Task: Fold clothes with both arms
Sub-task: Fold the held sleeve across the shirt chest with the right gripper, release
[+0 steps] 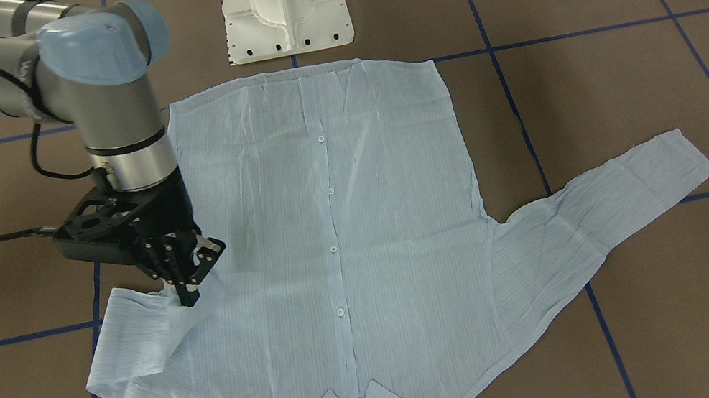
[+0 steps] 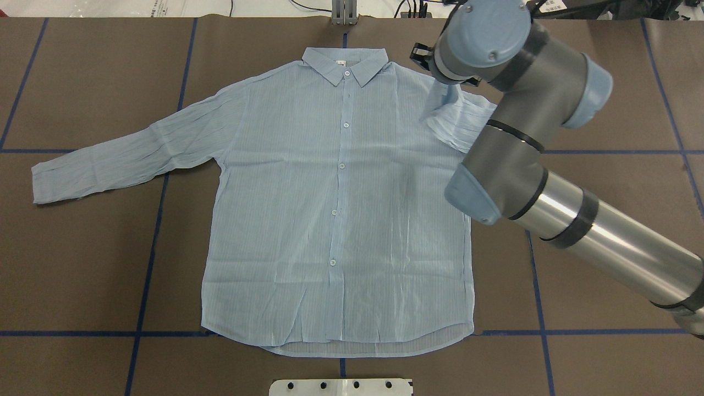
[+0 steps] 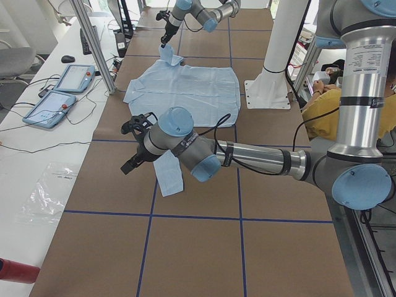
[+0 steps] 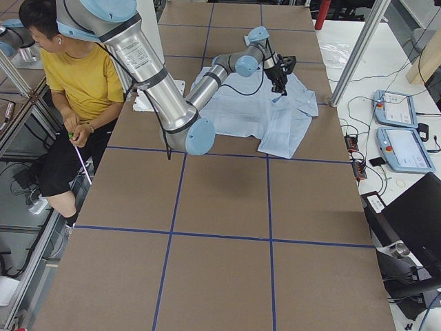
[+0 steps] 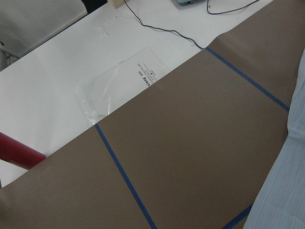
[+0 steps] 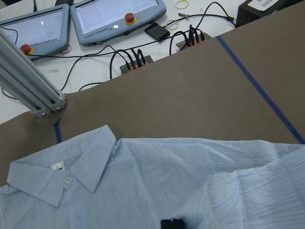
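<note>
The pale blue shirt [image 2: 341, 209] lies flat and buttoned on the brown table, collar [image 6: 62, 176] away from the robot. My right gripper [image 1: 189, 283] is shut on the shirt's right sleeve [image 1: 131, 340], which it holds raised and bent in toward the shoulder; in the overhead view the wrist hides most of the gripper but the lifted sleeve [image 2: 459, 118] shows. The left sleeve [image 2: 121, 157] lies spread out. My left gripper [image 3: 133, 148] hovers past that sleeve's cuff, seen only from the side, so I cannot tell whether it is open. Its wrist view shows the sleeve edge [image 5: 286, 191].
The white pedestal base [image 1: 284, 7] stands just behind the hem. Blue tape lines cross the table. Beyond the collar side are an aluminium post [image 6: 28, 81] and two pendants [image 6: 114, 16]. A plastic bag [image 5: 119, 86] lies off the table's left end. A seated person [image 4: 76, 76] is behind the robot.
</note>
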You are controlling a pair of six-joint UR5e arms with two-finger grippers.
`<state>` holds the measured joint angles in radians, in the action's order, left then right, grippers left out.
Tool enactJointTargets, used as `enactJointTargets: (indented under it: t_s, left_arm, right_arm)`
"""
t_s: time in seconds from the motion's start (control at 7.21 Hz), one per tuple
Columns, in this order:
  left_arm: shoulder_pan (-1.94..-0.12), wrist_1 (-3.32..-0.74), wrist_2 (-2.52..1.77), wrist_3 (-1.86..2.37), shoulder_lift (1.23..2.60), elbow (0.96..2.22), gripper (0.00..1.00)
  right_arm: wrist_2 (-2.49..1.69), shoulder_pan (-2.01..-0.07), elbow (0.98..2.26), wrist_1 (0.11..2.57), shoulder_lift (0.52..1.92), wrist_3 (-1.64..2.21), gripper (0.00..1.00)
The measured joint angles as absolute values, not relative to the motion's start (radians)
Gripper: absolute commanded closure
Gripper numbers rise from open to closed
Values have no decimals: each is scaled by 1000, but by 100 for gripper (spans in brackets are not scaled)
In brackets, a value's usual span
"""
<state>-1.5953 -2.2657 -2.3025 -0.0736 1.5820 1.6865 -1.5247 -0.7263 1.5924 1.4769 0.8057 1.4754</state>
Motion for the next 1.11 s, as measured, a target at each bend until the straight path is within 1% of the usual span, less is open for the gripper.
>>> enactJointTargets:
  t_s: [0.28,0.42,0.69,0.83,0.97,1.11]
  left_arm:
    - [-1595,-2266,-2302,-74,1579,1683,0]
    - [-1595,-2266,-2303,-74,1579,1682,0]
    - [-1595,-2266,-2302,-74,1579,1678,0]
    - [-1595,-2266,-2301,-74,1578,1675,0]
    - [-1595,-2266,-2301,-74,1578,1673,0]
    - [-1595,-2266,-2301,-73,1578,1671,0]
  right_arm:
    - [-1354,-613,1379,1230,694,1501,100]
    - [-1306,-572,1298,1153,651,1503,100]
    - [-1281,-519,1160,1111,532,1508,100]
    - [-1279,-499,1116,1107,488,1509,59]
    - [-1281,-484,1098,1105,466,1511,1]
    - [-1284,-476,1082,1106,451,1515,0]
